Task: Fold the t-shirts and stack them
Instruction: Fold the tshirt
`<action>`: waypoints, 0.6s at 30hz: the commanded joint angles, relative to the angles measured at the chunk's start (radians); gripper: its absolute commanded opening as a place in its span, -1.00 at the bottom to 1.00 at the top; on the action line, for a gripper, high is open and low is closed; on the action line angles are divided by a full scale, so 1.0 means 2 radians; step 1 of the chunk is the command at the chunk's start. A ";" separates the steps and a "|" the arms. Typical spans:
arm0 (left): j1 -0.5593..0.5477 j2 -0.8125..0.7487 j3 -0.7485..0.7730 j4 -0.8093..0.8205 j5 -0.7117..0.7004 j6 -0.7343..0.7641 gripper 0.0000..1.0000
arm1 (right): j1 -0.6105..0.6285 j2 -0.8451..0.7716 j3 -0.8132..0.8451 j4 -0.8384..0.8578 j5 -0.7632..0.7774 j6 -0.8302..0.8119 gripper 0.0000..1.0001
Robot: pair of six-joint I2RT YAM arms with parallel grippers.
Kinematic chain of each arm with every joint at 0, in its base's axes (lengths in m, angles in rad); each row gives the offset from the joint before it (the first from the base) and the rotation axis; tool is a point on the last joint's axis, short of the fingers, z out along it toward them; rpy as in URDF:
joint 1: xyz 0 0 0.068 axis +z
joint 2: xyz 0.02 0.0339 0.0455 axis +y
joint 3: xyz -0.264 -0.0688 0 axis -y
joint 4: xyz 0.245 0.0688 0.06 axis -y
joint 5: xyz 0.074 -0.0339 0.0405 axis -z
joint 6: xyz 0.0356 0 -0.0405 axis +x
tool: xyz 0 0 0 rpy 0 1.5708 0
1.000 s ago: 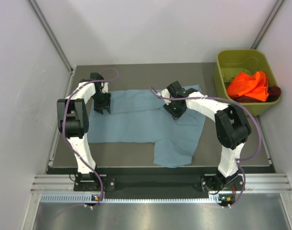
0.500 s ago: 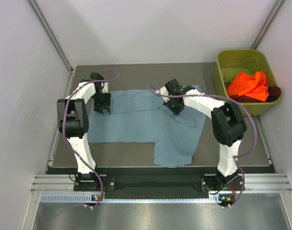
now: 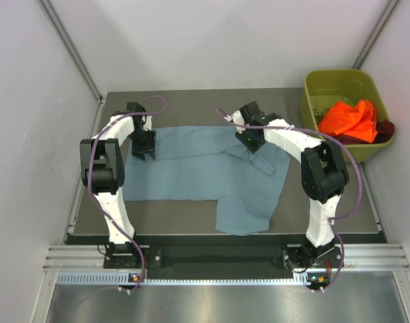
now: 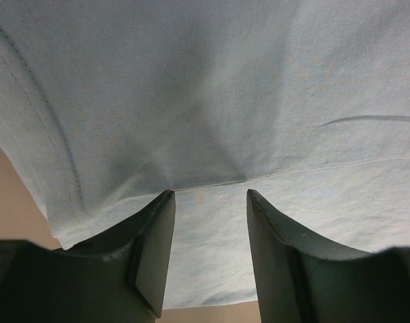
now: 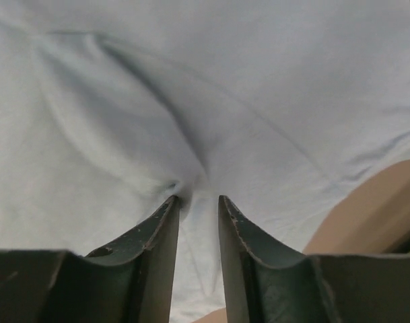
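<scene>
1. The blue shirt (image 3: 205, 171) lies spread out on the table (image 3: 191, 101), its long side running left to right. One flap reaches down toward the near edge.
2. My left gripper (image 3: 143, 153) is down on the shirt's far left part, close to the left hem.
3. In the left wrist view, its jaws stand apart and both tips sit on the cloth. A crease runs between the tips, and flat fabric shows through the gap, so it grips nothing that I can see.
4. My right gripper (image 3: 254, 142) is down on the shirt's far right part, just beside a small turned-over fold.
5. In the right wrist view, its jaws leave only a narrow gap and wrinkles in the cloth run together at the tips. I cannot tell whether a pinch of fabric is caught there.
6. The bin (image 3: 312, 84) sits at the far right corner, apart from the blue shirt.
7. The orange shirt (image 3: 349, 120) lies crumpled inside the bin. The maroon shirt (image 3: 385, 128) shows under it on the right side.
</scene>
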 commanded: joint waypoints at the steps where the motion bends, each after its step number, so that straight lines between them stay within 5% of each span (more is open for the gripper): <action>1: 0.003 -0.007 0.008 0.000 -0.001 -0.003 0.04 | -0.012 0.010 0.036 0.017 0.027 -0.003 -0.38; 6: 0.003 -0.012 0.003 0.000 -0.003 -0.001 0.04 | -0.010 -0.017 0.046 0.016 0.016 -0.002 -0.25; 18: 0.003 -0.022 -0.003 0.003 -0.004 -0.003 0.04 | 0.052 -0.094 -0.022 0.008 -0.093 -0.031 -0.42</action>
